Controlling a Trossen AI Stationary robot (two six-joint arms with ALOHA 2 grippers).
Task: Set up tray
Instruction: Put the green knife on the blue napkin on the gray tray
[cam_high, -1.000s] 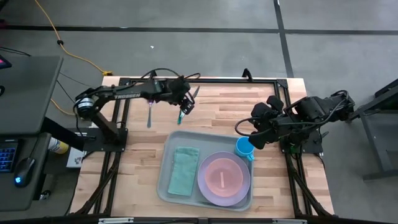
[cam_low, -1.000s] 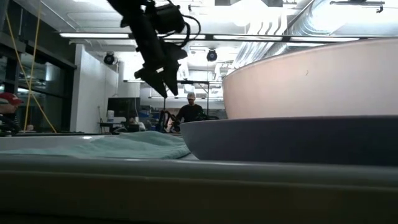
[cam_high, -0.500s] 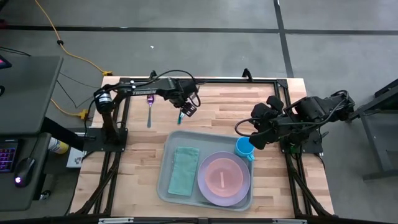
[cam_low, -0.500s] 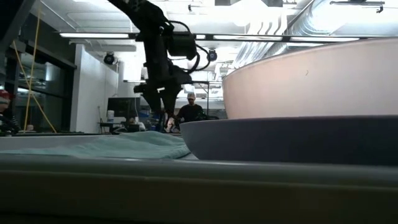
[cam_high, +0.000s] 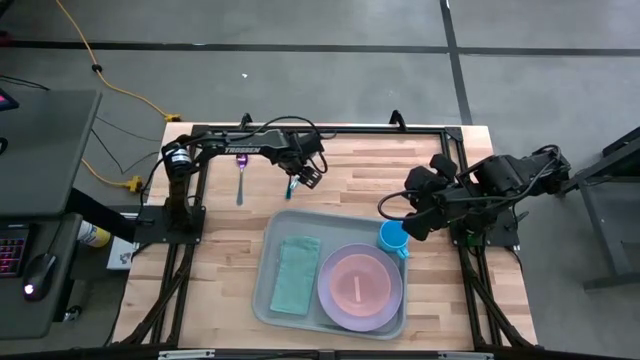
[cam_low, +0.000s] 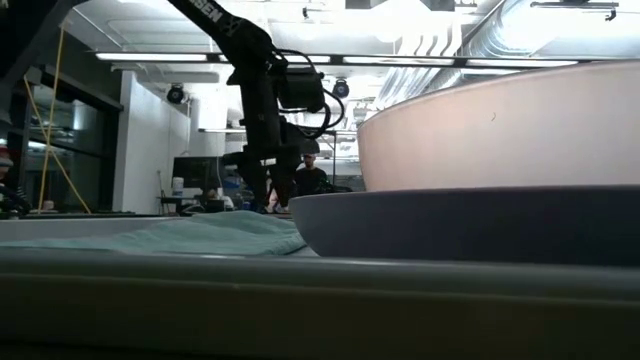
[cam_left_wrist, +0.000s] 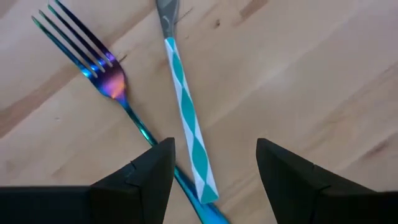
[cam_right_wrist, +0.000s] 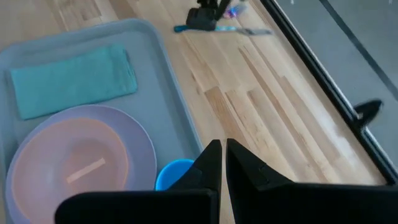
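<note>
The pale grey-green tray (cam_high: 268, 262) lies at the table's near middle and holds a folded teal napkin (cam_high: 296, 272), a purple plate (cam_high: 372, 318) with a pink dish on it, and a blue cup (cam_high: 392, 237) at its far right corner. Behind the tray a knife with a teal-and-white handle (cam_left_wrist: 186, 124) lies across the handle of an iridescent fork (cam_left_wrist: 102, 71). My left gripper (cam_left_wrist: 214, 149) is open, low over them, one finger on either side of the knife handle's end. My right gripper (cam_high: 409, 193) is shut, hovering just beyond the cup.
A purple spoon (cam_high: 240, 178) lies on the wood to the left of the knife and fork. Bare wood stretches between the cutlery and the tray's far rim (cam_right_wrist: 168, 68). People and equipment show in the room beyond the table.
My left gripper has come down toward the knife and fork, shifting slightly toward the table's right and near side, and now stands low over them. The right arm has kept still.
</note>
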